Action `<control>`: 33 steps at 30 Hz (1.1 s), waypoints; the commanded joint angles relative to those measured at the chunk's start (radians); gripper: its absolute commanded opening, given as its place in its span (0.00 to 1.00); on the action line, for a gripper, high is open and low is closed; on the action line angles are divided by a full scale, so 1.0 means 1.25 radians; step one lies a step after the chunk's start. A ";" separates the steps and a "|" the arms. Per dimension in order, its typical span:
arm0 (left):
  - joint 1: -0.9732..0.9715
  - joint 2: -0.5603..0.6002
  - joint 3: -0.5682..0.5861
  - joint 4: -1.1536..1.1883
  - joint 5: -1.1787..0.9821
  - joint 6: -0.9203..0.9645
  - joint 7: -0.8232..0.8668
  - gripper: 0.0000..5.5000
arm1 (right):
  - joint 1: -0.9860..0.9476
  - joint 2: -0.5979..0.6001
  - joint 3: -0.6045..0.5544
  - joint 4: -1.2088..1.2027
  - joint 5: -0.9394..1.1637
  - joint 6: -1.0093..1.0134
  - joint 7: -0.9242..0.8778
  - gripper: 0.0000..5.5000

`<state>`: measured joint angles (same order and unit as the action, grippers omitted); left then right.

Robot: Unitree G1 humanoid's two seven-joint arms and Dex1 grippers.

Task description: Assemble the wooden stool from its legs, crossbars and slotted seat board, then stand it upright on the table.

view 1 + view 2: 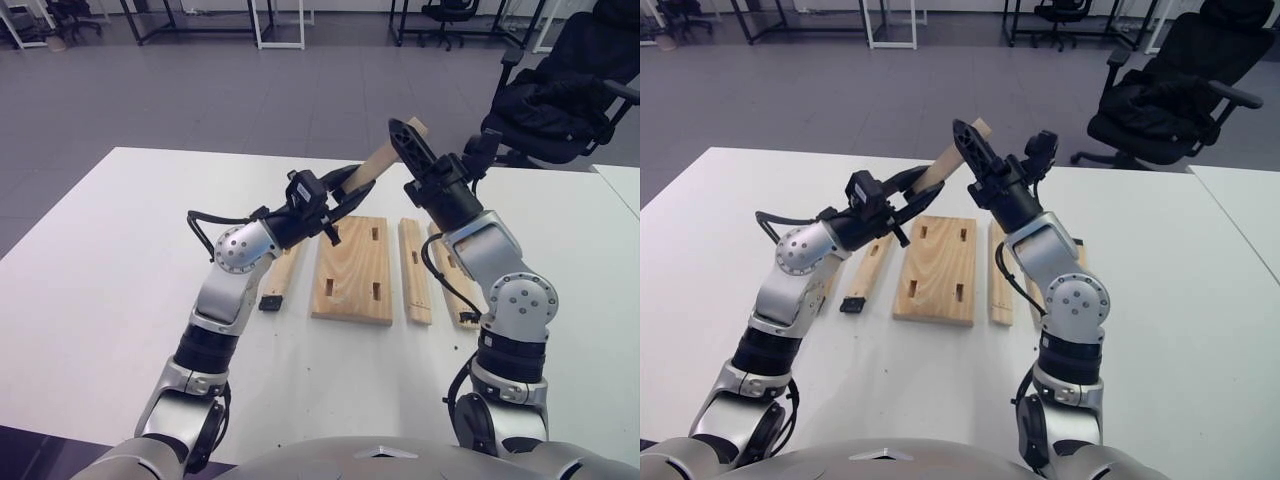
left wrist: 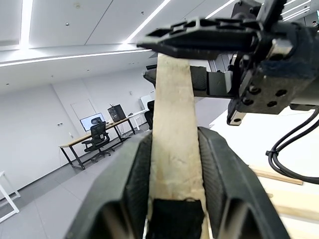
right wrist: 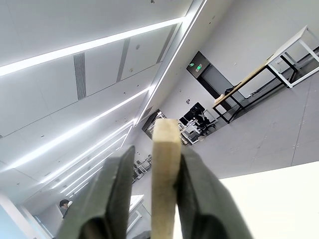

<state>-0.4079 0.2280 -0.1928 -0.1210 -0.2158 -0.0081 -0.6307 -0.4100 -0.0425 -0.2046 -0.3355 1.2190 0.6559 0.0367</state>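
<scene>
Stool assembly is at an early step, I judge. The slotted seat board (image 1: pixel 352 268) lies flat on the table (image 1: pixel 100 260) with its slots bare. One loose piece (image 1: pixel 415 270) lies just beside it on the right, another piece (image 1: pixel 462 312) is under my right arm, and a third piece (image 1: pixel 283 270) is on the left.

Both arms are raised and meet in the air above the far edge of the board. The left gripper (image 1: pixel 340 190) is clamped on the lower end of a wooden bar (image 1: pixel 378 160). The right gripper (image 1: pixel 408 138) is closed on its upper end, so the bar hangs tilted between them. I cannot tell if it is a leg or a crossbar.

Next, I think one gripper must let go, so the other can turn the bar and bring its end down to a slot.
</scene>
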 commanded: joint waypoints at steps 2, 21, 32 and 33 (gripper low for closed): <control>0.002 0.011 -0.010 0.005 0.021 0.003 -0.006 0.23 | 0.005 -0.013 0.009 -0.016 0.004 0.005 -0.001 0.08; 0.060 -0.040 0.081 0.080 0.050 0.115 0.179 0.52 | 0.242 0.020 -0.054 0.188 -0.446 -0.353 0.008 0.07; 0.072 -0.054 0.066 0.072 0.050 0.124 0.164 0.52 | 0.227 0.026 -0.023 0.240 -0.536 -0.380 0.024 0.07; 0.073 -0.053 0.066 0.070 0.049 0.125 0.163 0.52 | 0.229 0.027 -0.021 0.241 -0.548 -0.380 0.022 0.07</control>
<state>-0.3258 0.1594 -0.1090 -0.0193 -0.1478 0.1268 -0.4224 -0.1140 -0.0006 -0.2414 -0.0487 0.5643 0.1846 0.0723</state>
